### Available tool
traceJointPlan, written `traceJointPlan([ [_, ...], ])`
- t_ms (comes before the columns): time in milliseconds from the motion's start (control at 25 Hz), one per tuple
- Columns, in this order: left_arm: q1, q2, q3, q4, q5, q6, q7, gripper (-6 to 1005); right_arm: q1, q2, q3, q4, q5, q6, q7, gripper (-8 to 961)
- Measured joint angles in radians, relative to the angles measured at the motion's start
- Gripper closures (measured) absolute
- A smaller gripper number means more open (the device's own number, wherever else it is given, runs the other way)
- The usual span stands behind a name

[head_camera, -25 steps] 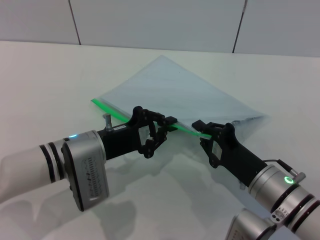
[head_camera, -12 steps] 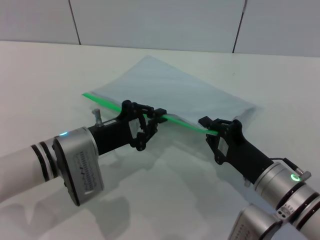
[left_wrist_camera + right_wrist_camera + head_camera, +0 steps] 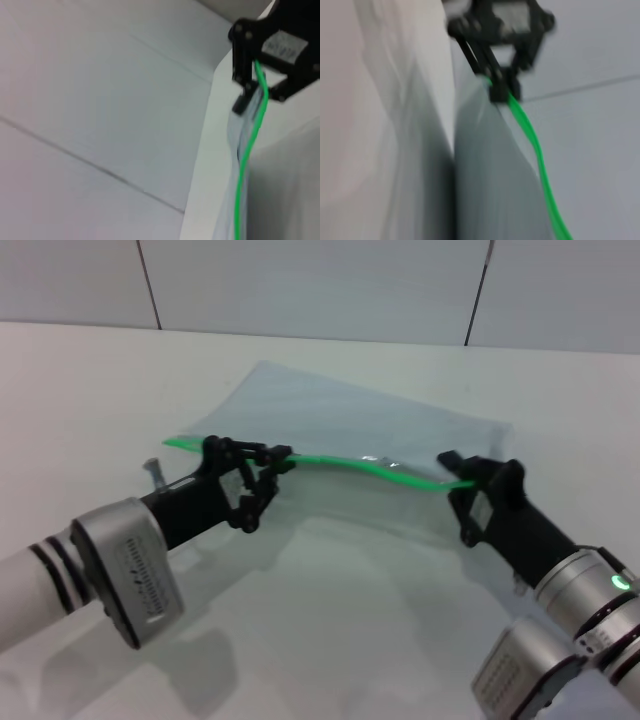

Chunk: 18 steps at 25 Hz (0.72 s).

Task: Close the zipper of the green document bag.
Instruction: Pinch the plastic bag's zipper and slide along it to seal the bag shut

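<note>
Two end effectors held the green edge between them, and compared with half a second before they stood farther apart. The left end effector [image 3: 275,462] had slid away toward the robot's left along the zipper [image 3: 340,461], its fingers pinched shut on the strip not far from the left end. The right end effector [image 3: 455,468] had drawn off to the right and farther from the robot, clamped on the strip's other end. Earlier the green line ran almost straight and slanted; now it lay nearly level across the head view with a gentle wave in it, lifted off the surface. The green document bag [image 3: 370,425] had turned with it, so that its body spread back from the lifted edge toward the wall, the far part lying on the desk [image 3: 90,390]. The slider tab could not be made out.

From the left wrist, the right end effector [image 3: 252,82] showed at the far end of the green strip [image 3: 247,150]; from the right wrist, the left end effector [image 3: 497,85] gripped it likewise [image 3: 535,145].

The desk was plain white and matte, with soft shadows under both arms. Behind it rose a pale panelled wall [image 3: 320,285] with thin dark seams.
</note>
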<state>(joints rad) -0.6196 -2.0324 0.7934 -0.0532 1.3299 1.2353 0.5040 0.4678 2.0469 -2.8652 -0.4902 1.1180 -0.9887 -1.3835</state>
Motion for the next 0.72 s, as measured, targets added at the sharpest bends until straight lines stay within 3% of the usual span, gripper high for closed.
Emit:
traceJointPlan([
  [720, 0.085, 0.001, 0.001, 0.006, -0.153, 0.023, -0.009, 909, -0.011, -0.001, 0.001, 0.031, 0.205, -0.022, 0.0, 865],
])
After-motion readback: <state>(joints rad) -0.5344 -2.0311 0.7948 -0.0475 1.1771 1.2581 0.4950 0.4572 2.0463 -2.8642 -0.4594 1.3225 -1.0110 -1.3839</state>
